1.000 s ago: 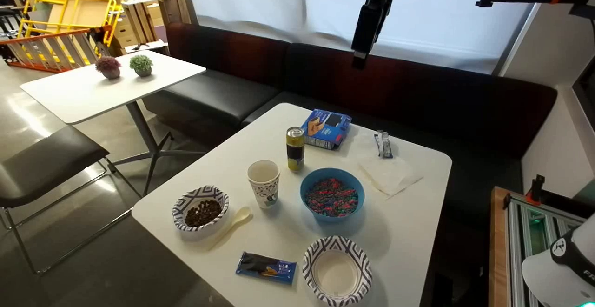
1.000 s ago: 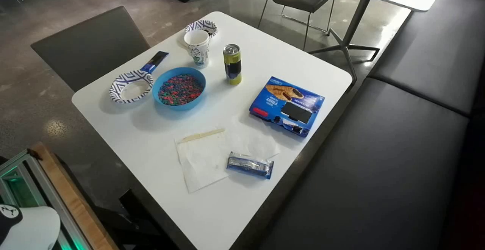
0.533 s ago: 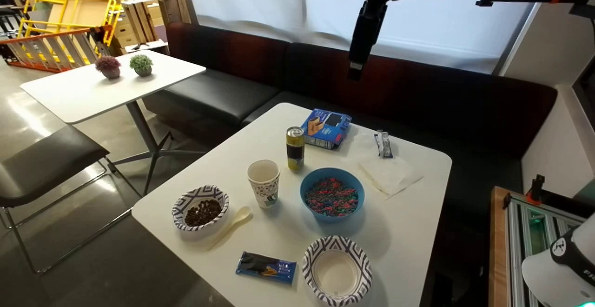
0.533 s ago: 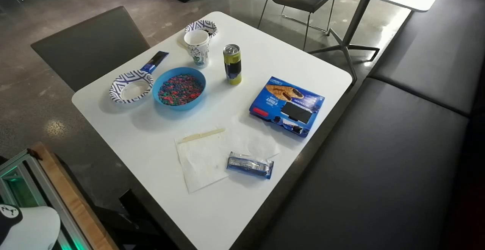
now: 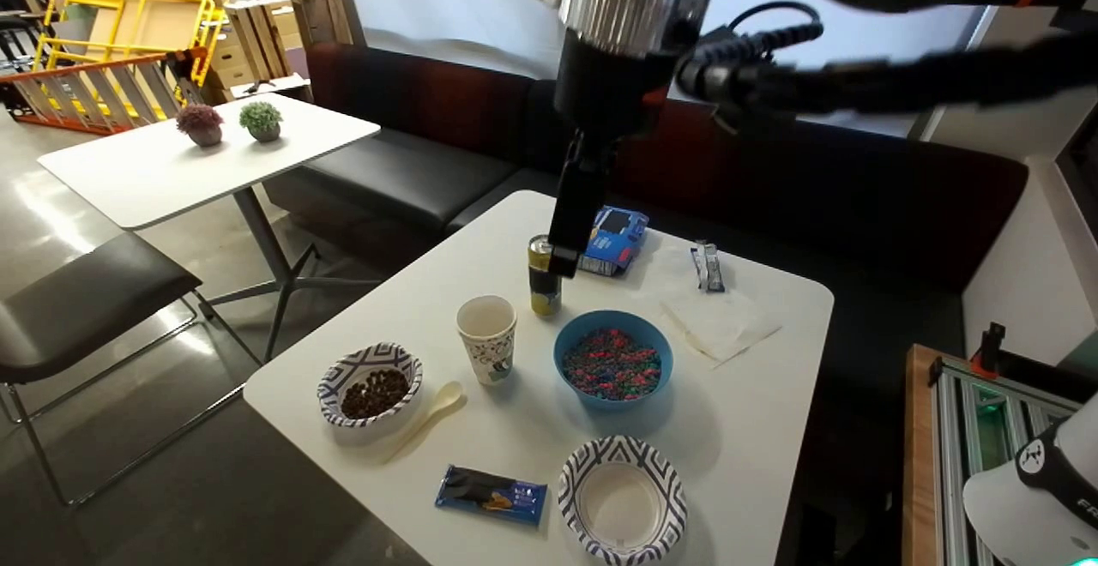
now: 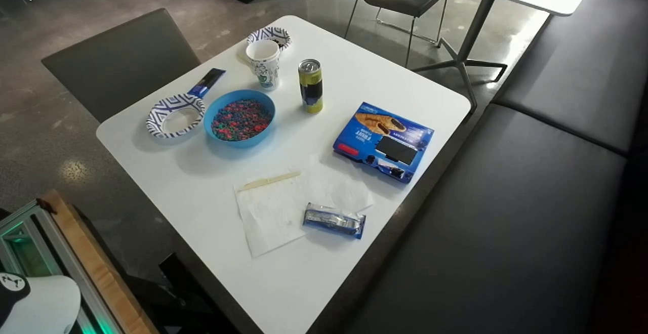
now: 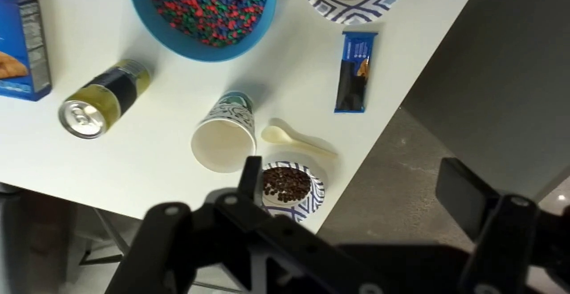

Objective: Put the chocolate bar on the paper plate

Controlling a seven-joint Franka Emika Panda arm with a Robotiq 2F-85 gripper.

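The chocolate bar, in a dark blue wrapper, lies flat on the table in both exterior views (image 5: 491, 494) (image 6: 206, 83) and in the wrist view (image 7: 354, 73). Beside it stands the round paper plate, with a striped rim and a bare white centre, in both exterior views (image 5: 619, 506) (image 6: 181, 120). In the wrist view only part of the plate (image 7: 352, 11) shows at the top edge. My gripper (image 7: 352, 173) is open and empty, its fingers wide apart. In an exterior view my gripper (image 5: 563, 262) hangs in the air, in front of the can, well away from the bar.
A blue bowl of coloured bits (image 5: 613, 360), a paper cup (image 5: 487, 339), a can (image 5: 544, 292) and a blue box (image 6: 383, 141) stand on the table. A spoon (image 7: 296, 140) lies near a striped bowl with brown bits (image 7: 287, 185). A silvery-blue packet (image 6: 334, 221) lies by napkins (image 6: 273, 217).
My arm has come down and to the left in an exterior view, from high against the back wall to in front of the can and box. The things on the table have not moved.
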